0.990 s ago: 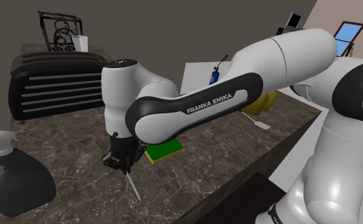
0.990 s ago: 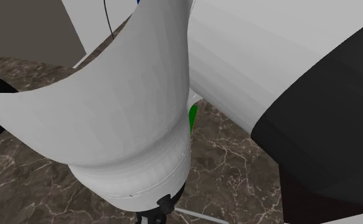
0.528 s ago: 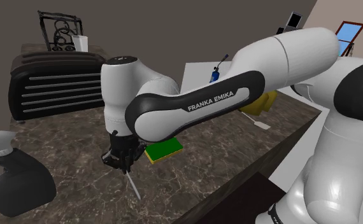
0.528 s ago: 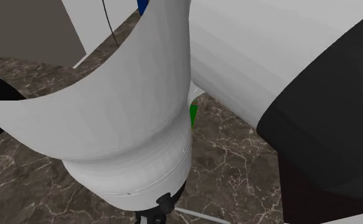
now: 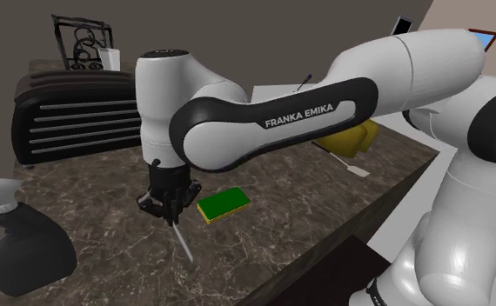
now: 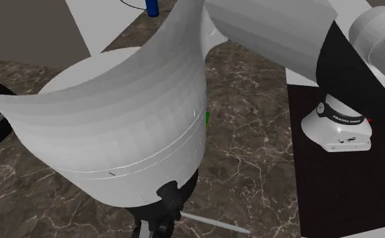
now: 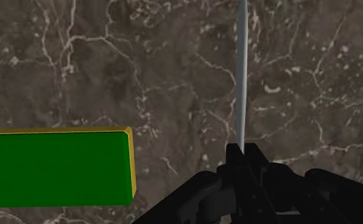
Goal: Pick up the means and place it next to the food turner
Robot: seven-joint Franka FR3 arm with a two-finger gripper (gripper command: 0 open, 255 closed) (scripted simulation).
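The dark marbled counter (image 5: 98,191) carries everything. The white arm (image 5: 290,122) reaches across it from the stand. A black ribbed unit (image 5: 72,113) sits at the back on the shoulder view's left. A yellow bundle (image 5: 355,139) lies near the far right edge, with the spatula (image 5: 358,171) just beside it, its pale blade towards the counter's edge. A green sponge (image 5: 223,205) with a yellow rim lies flat near the tool (image 5: 170,213).

The tool is clamped on one end of the knife (image 5: 184,246). Its thin grey blade runs straight out from between the black fingers and slants down over the counter, beside the sponge and well apart from the spatula. I cannot tell whether the tip is clear of the stone.

The knife looks light, stiff, narrow and smooth. The handle end is the place to hold it, as here. With so much blade beyond the grip, it may swivel if it is swung fast.

As for containers, a white cup (image 5: 109,59) stands behind the ribbed unit and a blue bottle (image 6: 152,8) stands further off. What either holds cannot be made out.
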